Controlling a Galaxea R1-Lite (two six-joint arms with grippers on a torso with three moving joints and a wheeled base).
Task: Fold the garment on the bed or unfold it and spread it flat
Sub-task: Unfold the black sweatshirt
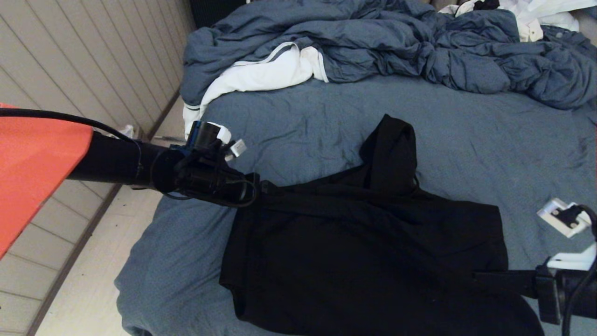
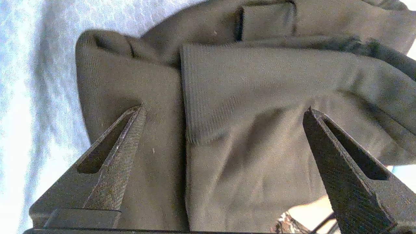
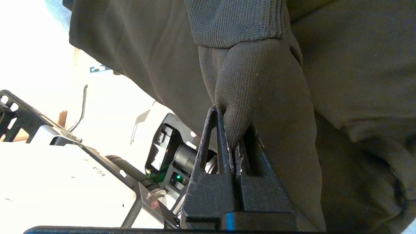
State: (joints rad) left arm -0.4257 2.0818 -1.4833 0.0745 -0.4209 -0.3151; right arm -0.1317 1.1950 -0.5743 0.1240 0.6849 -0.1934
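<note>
The garment [image 1: 364, 242], a black hoodie, lies partly folded on the blue-grey bed [image 1: 466, 135], with its hood pointing toward the far side. My left gripper [image 1: 254, 184] hovers at the hoodie's left upper corner. In the left wrist view this gripper [image 2: 225, 108] is open, its fingers wide apart over a ribbed cuff [image 2: 208, 97] and a sleeve, with nothing pinched. My right gripper [image 1: 485, 277] is at the hoodie's near right edge. It [image 3: 232, 123] is shut on a bunched fold of the black fabric [image 3: 266, 81], which still lies on the bed.
A rumpled blue-grey duvet [image 1: 396, 42] and a white cloth with grey trim [image 1: 261, 74] lie at the far side of the bed. The floor [image 1: 93, 261] and a panelled wall run along the bed's left edge. An orange panel [image 1: 32, 172] juts in at left.
</note>
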